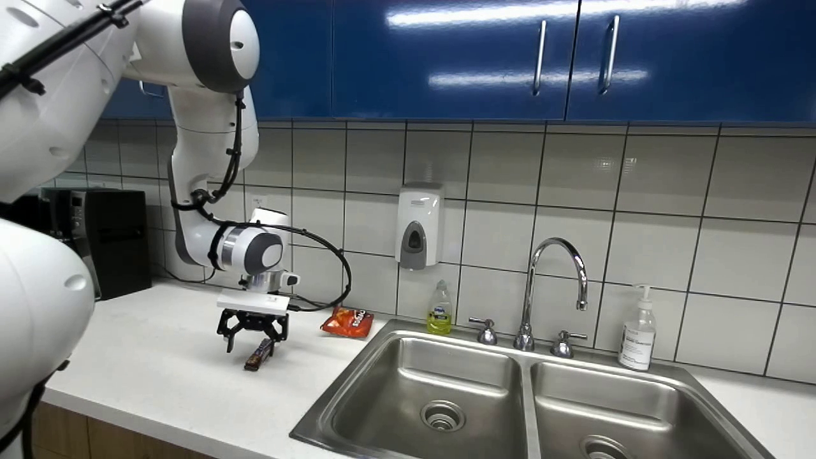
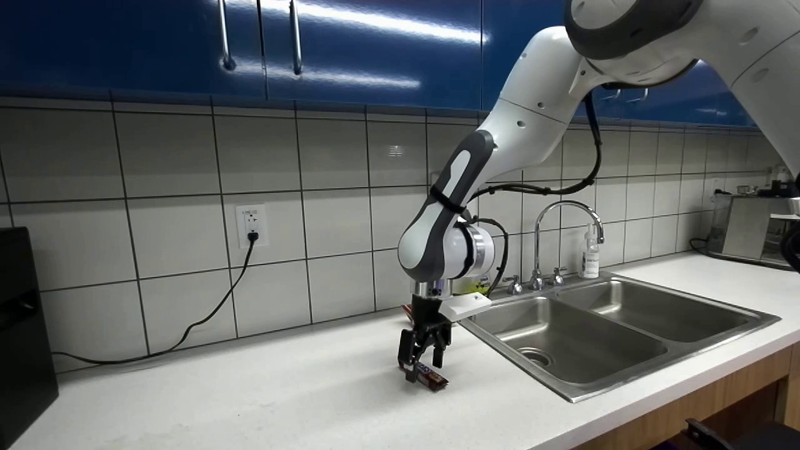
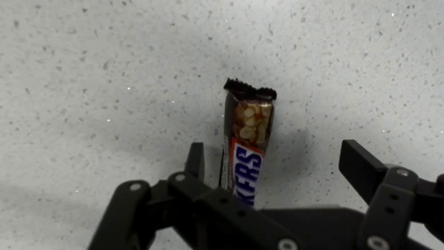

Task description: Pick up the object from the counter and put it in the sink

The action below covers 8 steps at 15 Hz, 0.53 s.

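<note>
White tabletop beside a double sink: alignment before the grasp

Tiled wall behind. Wrapped chocolate bar, the object to be moved, lying on the tabletop apart from the sink. The tool points downward over it, fingers spread to either side and holding nothing. In the wrist view the bar lies off-centre, just beside one finger and well apart from its opposite; whether the fingers touch the tabletop cannot be told. The step in hand appears to be the final approach to the pick-up, with lifting and carrying yet to be done. The next move probably calls for a small shift toward the nearer finger's side, then closure across the bar's narrow width. Carrying would then lead to the near basin.
</note>
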Available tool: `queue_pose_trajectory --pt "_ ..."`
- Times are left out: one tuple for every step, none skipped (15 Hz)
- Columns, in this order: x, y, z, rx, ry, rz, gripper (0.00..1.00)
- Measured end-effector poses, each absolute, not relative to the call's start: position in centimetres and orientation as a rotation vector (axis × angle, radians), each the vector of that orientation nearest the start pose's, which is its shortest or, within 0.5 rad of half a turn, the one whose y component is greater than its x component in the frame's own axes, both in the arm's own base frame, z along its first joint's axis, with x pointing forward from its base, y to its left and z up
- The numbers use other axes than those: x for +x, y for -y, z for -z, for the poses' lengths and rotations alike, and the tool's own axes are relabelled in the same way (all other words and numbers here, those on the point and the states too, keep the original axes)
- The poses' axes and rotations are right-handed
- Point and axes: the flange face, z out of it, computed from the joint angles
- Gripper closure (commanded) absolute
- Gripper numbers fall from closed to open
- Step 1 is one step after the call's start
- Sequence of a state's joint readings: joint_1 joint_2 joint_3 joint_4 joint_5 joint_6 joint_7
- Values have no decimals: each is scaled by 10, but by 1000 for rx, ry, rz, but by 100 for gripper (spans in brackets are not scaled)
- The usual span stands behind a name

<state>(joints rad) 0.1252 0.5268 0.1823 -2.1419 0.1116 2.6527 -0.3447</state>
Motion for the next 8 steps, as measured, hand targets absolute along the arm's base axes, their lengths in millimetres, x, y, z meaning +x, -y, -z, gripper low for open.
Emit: queue_pose_trajectory --pt "542 -171 -156 -2894 780 -12 0" --pt "543 -172 -155 -2894 777 -10 0" --pt "545 -172 -155 -2895 773 -8 0" --pt "547 -172 -154 -2895 769 -6 0" --pt "548 -173 -154 -2895 766 -4 0" --pt "549 -173 -153 -2895 763 -3 0" --pt "551 -173 -153 -2896 760 -2 0" --pt "552 -174 -153 -2896 756 0 0"
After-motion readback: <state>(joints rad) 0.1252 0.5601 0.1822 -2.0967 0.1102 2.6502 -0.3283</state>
